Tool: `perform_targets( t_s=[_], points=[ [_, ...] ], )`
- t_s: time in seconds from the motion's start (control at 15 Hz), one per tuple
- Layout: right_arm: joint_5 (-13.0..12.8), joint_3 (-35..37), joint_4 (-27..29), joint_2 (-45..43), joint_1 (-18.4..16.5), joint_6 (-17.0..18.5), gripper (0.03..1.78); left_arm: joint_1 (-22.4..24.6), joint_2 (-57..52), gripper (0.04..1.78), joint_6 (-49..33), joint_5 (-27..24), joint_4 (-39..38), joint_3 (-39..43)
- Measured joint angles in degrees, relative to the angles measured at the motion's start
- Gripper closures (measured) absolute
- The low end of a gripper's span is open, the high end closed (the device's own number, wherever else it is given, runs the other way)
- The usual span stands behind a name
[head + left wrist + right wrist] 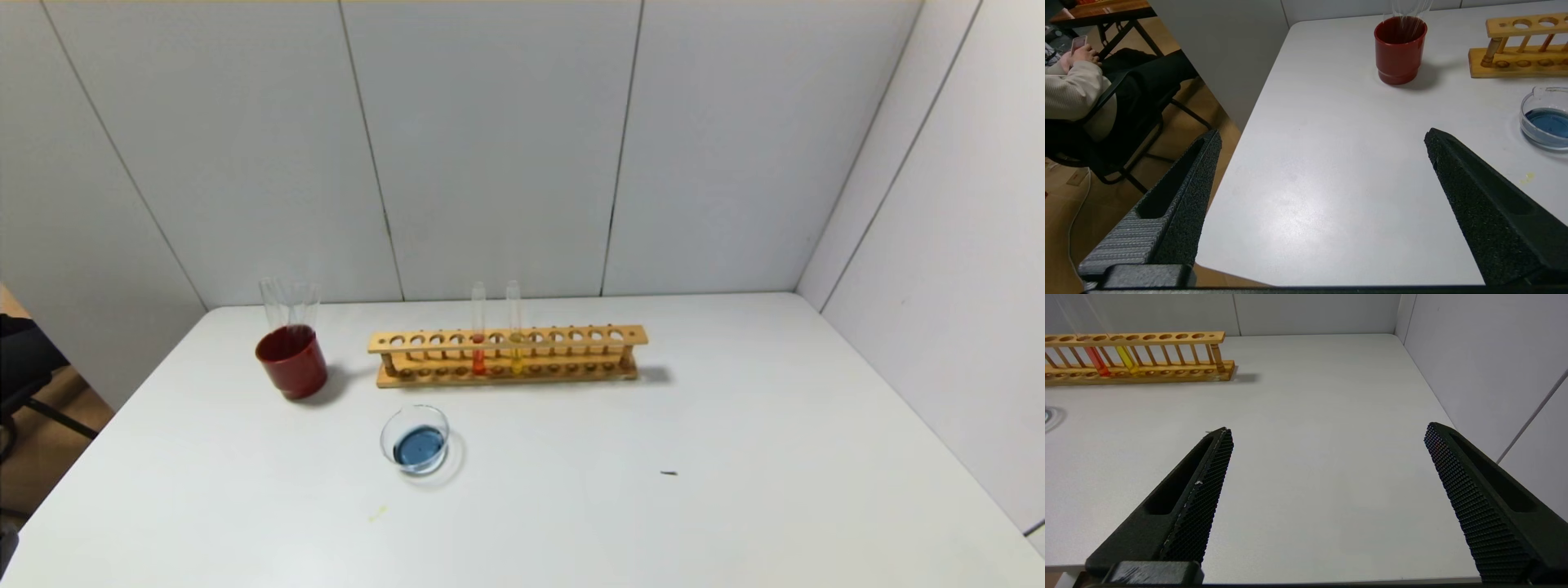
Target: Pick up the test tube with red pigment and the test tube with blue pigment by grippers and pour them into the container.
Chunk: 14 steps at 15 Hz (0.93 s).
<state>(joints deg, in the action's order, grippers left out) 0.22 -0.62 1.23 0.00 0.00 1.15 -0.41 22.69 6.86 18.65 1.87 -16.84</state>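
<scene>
Left gripper and right gripper both released, empty. We judge the left nearer the container, which holds blue liquid, ahead-right of it; clear tubes stand upright in the red cup beyond.

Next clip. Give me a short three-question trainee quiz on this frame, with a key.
1. True or false: the glass dish is empty.
2. Which tubes stand in the wooden rack? A. a blue tube and a pink tube. B. the orange-red tube and the yellow tube. C. none.
3. What do the left gripper and the right gripper hold?
Key: 1 false, it holds blue liquid. 2 B. 3 nothing; both are open and empty.
</scene>
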Motion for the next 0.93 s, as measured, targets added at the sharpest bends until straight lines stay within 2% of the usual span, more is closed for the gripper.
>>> perform_targets(
  t_s=[0.33, 0.47, 0.6, 0.67, 0.93],
  points=[
    [0.02, 0.00, -0.02, 0.00, 0.00, -0.02, 0.10, 0.99, -13.37, 0.07, 0.22, -1.46, 1.07, 8.79],
    [0.02, 0.00, -0.02, 0.00, 0.00, -0.05, 0.10, 0.55, -18.20, 0.07, -0.17, -7.50, 1.85, 11.41],
    [0.02, 0.00, 0.00, 0.00, 0.00, -0.02, 0.10, 0.39, -20.85, 0.07, -4.22, -15.52, 2.29, 13.42],
    [0.02, 0.00, 0.00, 0.00, 0.00, 0.00, 0.10, 0.32, -21.54, 0.07, -5.66, -17.88, 2.40, 14.63],
    [0.00, 0.00, 0.00, 0.00, 0.00, 0.00, 0.10, 0.26, -22.66, 0.07, -6.84, -18.54, 2.15, 15.46]
  ],
)
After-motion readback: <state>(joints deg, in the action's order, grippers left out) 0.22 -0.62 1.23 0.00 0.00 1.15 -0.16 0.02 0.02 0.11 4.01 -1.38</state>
